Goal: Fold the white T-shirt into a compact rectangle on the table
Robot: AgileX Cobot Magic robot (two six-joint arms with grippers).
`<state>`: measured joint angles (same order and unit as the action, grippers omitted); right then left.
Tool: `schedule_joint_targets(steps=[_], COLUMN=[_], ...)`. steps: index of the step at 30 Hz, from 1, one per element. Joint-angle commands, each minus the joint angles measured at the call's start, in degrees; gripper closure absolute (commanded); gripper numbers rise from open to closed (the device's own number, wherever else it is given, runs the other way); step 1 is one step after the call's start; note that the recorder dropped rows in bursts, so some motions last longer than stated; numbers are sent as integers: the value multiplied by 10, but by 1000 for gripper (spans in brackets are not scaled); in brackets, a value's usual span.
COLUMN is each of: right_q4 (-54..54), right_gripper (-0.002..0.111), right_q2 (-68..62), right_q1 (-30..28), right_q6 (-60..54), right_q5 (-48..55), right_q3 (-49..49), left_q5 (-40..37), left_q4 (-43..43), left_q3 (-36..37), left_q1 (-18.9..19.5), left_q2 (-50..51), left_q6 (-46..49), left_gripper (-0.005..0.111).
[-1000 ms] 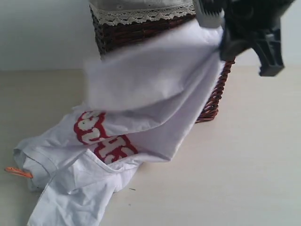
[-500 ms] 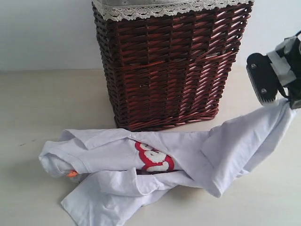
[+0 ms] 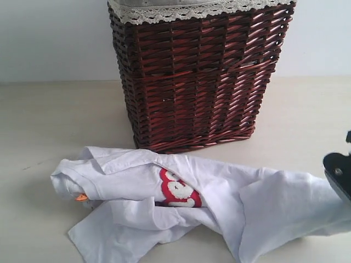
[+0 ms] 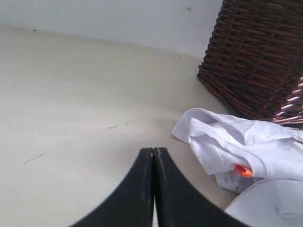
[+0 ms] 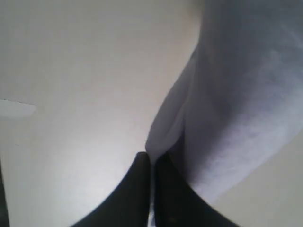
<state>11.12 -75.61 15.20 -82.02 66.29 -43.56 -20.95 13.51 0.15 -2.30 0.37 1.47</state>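
Note:
The white T-shirt (image 3: 219, 197) lies crumpled on the table (image 3: 49, 120) in front of the basket, red lettering (image 3: 178, 190) partly showing and the orange tag (image 3: 81, 198) at its left end. My right gripper (image 3: 341, 183) sits at the right edge of the exterior view, shut on a fold of the T-shirt (image 5: 227, 109), the cloth pinched at its tips (image 5: 152, 158). My left gripper (image 4: 154, 152) is shut with nothing in it, hovering over bare table a short way from the shirt's collar end (image 4: 227, 151) and tag (image 4: 244, 170).
A dark wicker basket (image 3: 197, 76) with a grey lace-trimmed liner (image 3: 181, 10) stands upright behind the shirt, also seen as the wicker basket (image 4: 260, 56) in the left wrist view. A pale wall (image 3: 49, 38) rises behind the table.
My right gripper has swung down and rightward from above the basket to a little way above the table, dragging the shirt out of the air. The shirt now lies spread low in front of the basket.

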Motion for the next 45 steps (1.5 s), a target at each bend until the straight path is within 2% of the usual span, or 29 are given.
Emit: schedule_joint_targets(steps=[1, 3, 5, 8, 9, 10, 12, 16, 18, 20, 21, 23, 25, 27, 30, 33, 36, 38, 39, 40, 41, 42, 43, 45], right_q4=[-22, -21, -12, -5, -5, -4, 1, -36, -197, -361, -498, -573, -590, -586, -556, -461, -366, -363, -366, -366, -366, -366, -366, -366], right_gripper=[108, 107, 97, 77, 60, 50, 46, 46, 46, 46, 46, 46, 46, 46, 46, 46, 46, 48, 50, 58, 71, 79, 97, 108], right_q2=[62, 73, 70, 60, 54, 56, 98, 206, 220, 201, 161, 98, 28, -56, -122, -168, -215, -232, -235, -238, -238, -238, -238, -237], right_q1=[-3, -4, -4, -4, -4, -4, -4, -4, -2, -2, -2, -2, -2, -2, -2, -4, -4, -4, -4, -4, -4, -4, -4, -4], right_q6=[-47, 24, 74, 75, 92, 119, 162, 150, 78, 9, -71, -160, -175, -175, -183, -183, -149, -148, -148, -149, -153, -153, -153, -153], right_q5=[-29, -113, -149, -155, -166, -192, -238, -350, -390, -370, -304, -210, -147, -132, -187, -288, -297, -299, -300, -300, -298, -298, -296, -296], right_q3=[60, 79, 81, 81, 81, 81, 81, 81, 81, 81, 81, 78, 67, 41, 0, -22, -22, -22, -22, -22, -22, -22, -22, -22], left_q5=[2, 2, 2, 2, 2, 2, 2, 2, 2, 2, 2, 2, 2, 2, 2, 2, 2, 2, 2, 2, 2, 2, 2, 2], left_q4=[4, 4, 4, 4, 4, 4, 4, 4, 4, 4, 4, 4, 4, 4, 4, 4, 4, 4, 4, 4, 4, 4, 4, 4], left_q3=[-1, -1, -1, -1, -1, -1, -1, -1, -1, -1, -1, -1, -1, -1, -1, -1, -1, -1, -1, -1, -1, -1, -1, -1], left_q1=[-3, -3, -3, -3, -3, -3, -3, -3, -3, -3, -3, -3, -3, -3, -3, -3, -3, -3, -3, -3, -3, -3, -3, -3], left_q2=[-4, -4, -4, -4, -4, -4, -4, -4, -4, -4, -4, -4, -4, -4, -4, -4, -4, -4, -4, -4, -4, -4, -4, -4], left_q6=[-2, -2, -2, -2, -2, -2, -2, -2, -2, -2, -2, -2, -2, -2, -2, -2, -2, -2, -2, -2, -2, -2, -2, -2], left_gripper=[107, 107, 107, 107, 107, 107, 107, 107, 107, 107, 107, 107, 107, 107, 107, 107, 107, 107, 107, 107, 107, 107, 107, 107])
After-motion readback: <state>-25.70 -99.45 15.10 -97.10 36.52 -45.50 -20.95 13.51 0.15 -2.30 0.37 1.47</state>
